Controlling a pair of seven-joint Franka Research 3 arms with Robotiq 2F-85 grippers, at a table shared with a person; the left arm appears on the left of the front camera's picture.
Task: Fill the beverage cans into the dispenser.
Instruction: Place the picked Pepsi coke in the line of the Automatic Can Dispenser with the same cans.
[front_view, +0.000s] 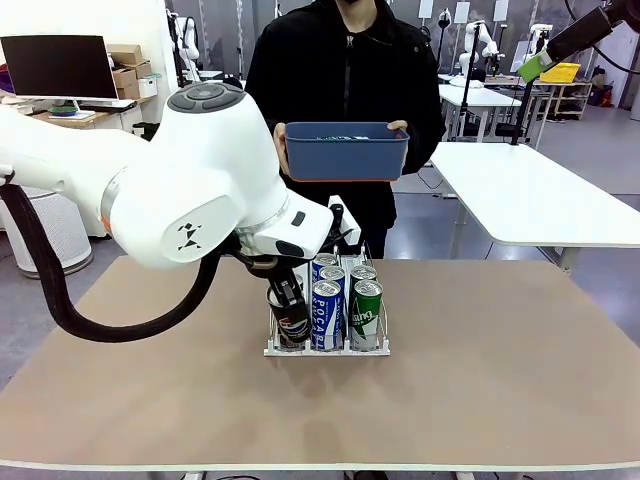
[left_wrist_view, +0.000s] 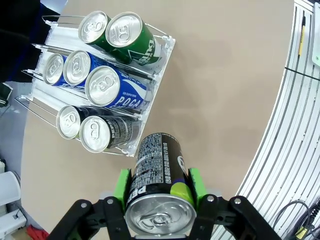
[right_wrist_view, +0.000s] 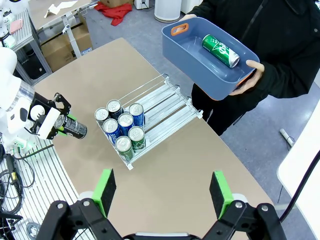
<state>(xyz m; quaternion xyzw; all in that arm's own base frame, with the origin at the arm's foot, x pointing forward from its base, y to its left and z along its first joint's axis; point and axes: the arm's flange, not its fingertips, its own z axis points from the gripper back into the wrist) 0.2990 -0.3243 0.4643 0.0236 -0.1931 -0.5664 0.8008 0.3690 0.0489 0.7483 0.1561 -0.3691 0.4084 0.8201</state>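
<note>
Clamped in the left gripper (left_wrist_view: 159, 186), the black Pepsi can (left_wrist_view: 157, 165) hung near-upright just off the dispenser (front_view: 325, 350)'s front end, in line with its two black cans (left_wrist_view: 95, 133); the right gripper (right_wrist_view: 162, 192) gaped empty.

Held can (left_wrist_view: 159, 165): blk w/ white print, silver top; left gripper (left_wrist_view: 159, 185) blk, pads (left_wrist_view: 121, 186) green. Dispenser (right_wrist_view: 167, 102) base white; its lanes carry blue/white cans (left_wrist_view: 117, 92), green cans (left_wrist_view: 135, 40), blk cans (left_wrist_view: 107, 131), all silver-topped. Bin (right_wrist_view: 187, 62) blue w/ orange handle trim; bench (front_view: 500, 340) tan.

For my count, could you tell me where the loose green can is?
Right wrist view, upper right: the green metal can lies inside the blue plastic bin held by the person.
</note>
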